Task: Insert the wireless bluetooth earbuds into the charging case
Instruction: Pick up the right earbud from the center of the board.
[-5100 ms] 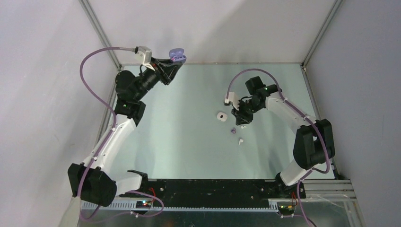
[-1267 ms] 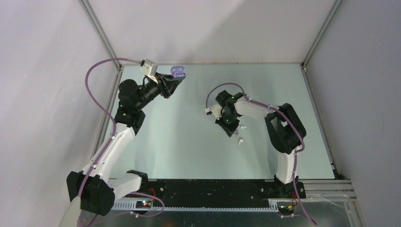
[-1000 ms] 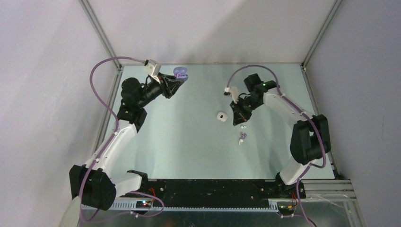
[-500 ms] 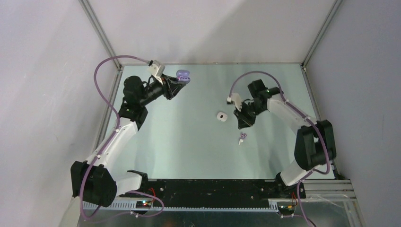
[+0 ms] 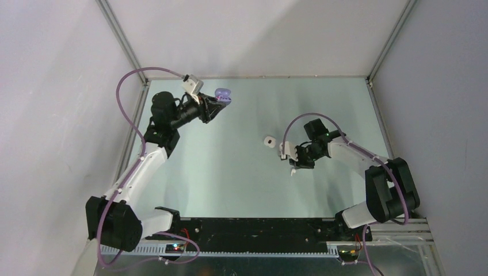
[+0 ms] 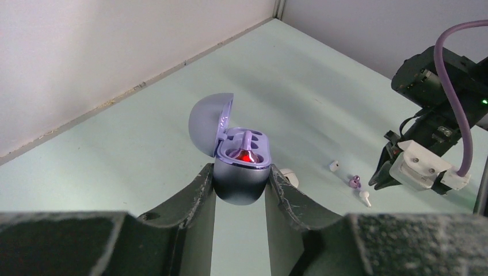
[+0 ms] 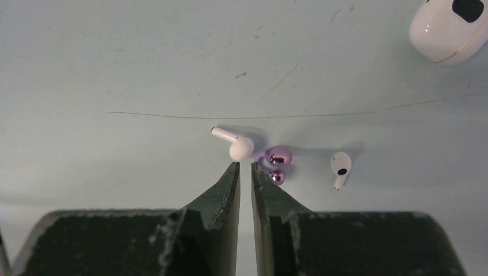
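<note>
My left gripper is shut on the open purple charging case, held up at the far left. Its lid stands up, a red light glows inside, and a purple piece sits in one well. My right gripper is shut with only a thin slit and is empty, low over the table. Just beyond its tips lie a white earbud, a purple earbud and a second white earbud. The tips are close to the first white earbud and the purple one. The other purple earbud does not show clearly.
A closed white charging case lies on the table beyond the earbuds, left of the right arm. Metal frame posts and grey walls border the table at the back and sides.
My right gripper has swung toward the near side and come down right behind the loose earbuds. My left gripper has shifted the purple case slightly right and lower.
</note>
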`<action>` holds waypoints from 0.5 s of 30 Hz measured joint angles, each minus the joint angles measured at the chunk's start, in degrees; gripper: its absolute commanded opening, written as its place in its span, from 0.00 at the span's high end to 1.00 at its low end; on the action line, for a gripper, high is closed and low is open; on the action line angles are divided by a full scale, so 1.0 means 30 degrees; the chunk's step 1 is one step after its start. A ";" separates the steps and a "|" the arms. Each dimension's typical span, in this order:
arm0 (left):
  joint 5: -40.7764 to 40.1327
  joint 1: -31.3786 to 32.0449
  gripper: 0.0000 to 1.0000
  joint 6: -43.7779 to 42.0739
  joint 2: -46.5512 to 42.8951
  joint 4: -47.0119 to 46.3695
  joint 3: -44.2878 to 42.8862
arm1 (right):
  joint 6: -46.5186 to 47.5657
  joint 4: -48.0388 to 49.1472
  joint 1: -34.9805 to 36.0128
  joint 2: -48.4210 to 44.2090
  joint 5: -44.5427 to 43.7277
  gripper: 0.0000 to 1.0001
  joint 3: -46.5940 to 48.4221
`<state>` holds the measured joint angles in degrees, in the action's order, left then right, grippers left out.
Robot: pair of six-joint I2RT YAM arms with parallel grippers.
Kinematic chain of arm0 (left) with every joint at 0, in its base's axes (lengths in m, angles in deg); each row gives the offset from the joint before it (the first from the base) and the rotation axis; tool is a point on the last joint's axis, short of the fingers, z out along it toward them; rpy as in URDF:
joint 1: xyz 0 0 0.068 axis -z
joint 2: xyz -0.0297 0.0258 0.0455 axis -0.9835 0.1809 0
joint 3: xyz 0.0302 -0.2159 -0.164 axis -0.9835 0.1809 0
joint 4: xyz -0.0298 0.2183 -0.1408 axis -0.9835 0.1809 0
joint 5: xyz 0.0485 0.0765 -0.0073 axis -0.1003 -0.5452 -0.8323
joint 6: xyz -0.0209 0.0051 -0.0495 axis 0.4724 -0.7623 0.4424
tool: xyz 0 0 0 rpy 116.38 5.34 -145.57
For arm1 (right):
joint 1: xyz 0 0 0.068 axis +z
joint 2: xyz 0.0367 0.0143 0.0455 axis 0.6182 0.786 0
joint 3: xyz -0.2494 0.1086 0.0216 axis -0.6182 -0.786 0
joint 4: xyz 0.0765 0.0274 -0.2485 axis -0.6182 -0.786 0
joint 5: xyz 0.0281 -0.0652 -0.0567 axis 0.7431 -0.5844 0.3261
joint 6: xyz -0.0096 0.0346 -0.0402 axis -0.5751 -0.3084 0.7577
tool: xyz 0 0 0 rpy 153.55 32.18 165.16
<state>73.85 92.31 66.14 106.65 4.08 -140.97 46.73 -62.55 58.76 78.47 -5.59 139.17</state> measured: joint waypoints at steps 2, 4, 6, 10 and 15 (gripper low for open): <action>0.0000 0.0000 1.00 -0.0044 0.0000 0.0124 0.0000 | 0.0364 0.0554 0.0182 0.0240 -0.0233 0.83 -0.0138; -0.0007 0.0000 1.00 -0.0080 0.0000 0.0255 0.0000 | 0.0597 0.0845 0.0291 0.0503 -0.0408 0.83 -0.0160; -0.0007 0.0000 1.00 -0.0168 0.0000 0.0321 0.0000 | 0.0787 0.1086 0.0364 0.0685 -0.0605 0.83 -0.0160; -0.0015 0.0000 1.00 -0.0189 0.0000 0.0437 0.0000 | 0.1413 0.1166 0.0372 0.0838 -0.0831 0.84 -0.0160; -0.0015 0.0000 1.00 -0.0189 -0.0007 0.0525 0.0000 | 0.2193 0.0882 0.0372 0.1129 -0.1195 0.84 -0.0160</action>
<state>73.80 92.31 65.57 106.62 5.65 -140.97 53.31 -59.90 59.88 81.86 -9.17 138.69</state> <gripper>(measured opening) 0.360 0.155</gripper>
